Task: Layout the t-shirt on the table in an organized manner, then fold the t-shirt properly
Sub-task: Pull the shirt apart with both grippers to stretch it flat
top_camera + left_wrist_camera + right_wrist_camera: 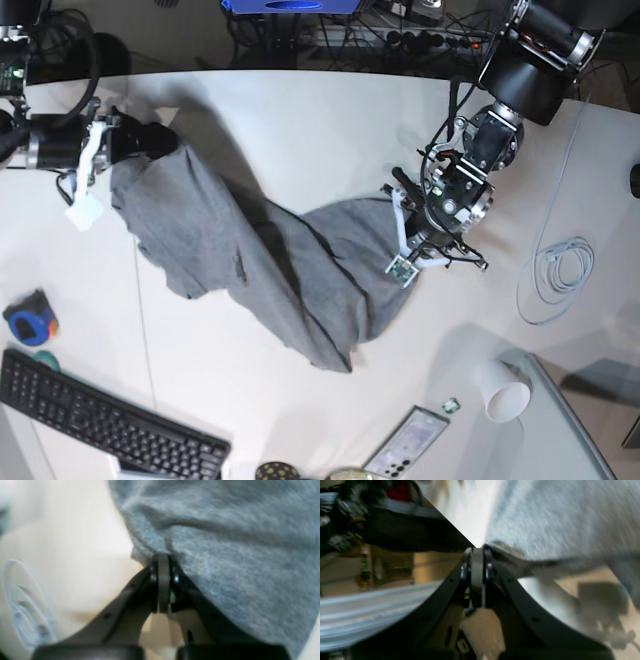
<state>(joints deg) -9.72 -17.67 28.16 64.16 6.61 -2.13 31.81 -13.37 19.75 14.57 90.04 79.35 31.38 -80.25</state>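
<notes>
Both clamped on the t-shirt (250, 265): left end effector (163, 562), right end effector (477, 552). Stretched above the counter (300, 130), still rumpled; flattening and folding remain.

T-shirt (270, 265) spans table (300, 120), keyboard (100, 425) in front.

A black keyboard (100, 420) lies at the near left corner, a blue tape roll (28, 320) just beyond it. A white paper cup (503, 392) lies tipped near a phone (407, 443). A coiled white cable (560, 270) rests right.
</notes>
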